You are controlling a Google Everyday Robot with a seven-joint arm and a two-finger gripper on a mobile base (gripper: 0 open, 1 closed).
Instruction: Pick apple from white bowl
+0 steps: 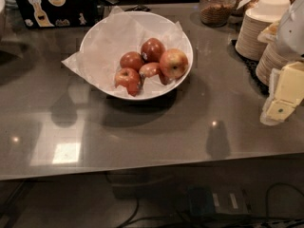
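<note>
Apple (174,63) lies unpicked in the white bowl (152,95); the gripper (280,106) hangs at the counter's (142,137) right edge, grip state unclear.

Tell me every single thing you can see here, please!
white bowl: one, white, middle of the counter.
crinkled paper: one sheet, white, lining the bowl.
apple: one, the largest, orange-red with yellow, right side of the bowl.
smaller apples: at least four, darker red, beside it in the bowl.
glass jar: one, clear with brown filling, behind the bowl.
paper dish stacks: two or more, beige-white, far right.
black case: one, with stickers, back left.
counter: one, grey-brown, glossy.
gripper: one, pale yellow and white, right edge, away from the bowl.
</note>
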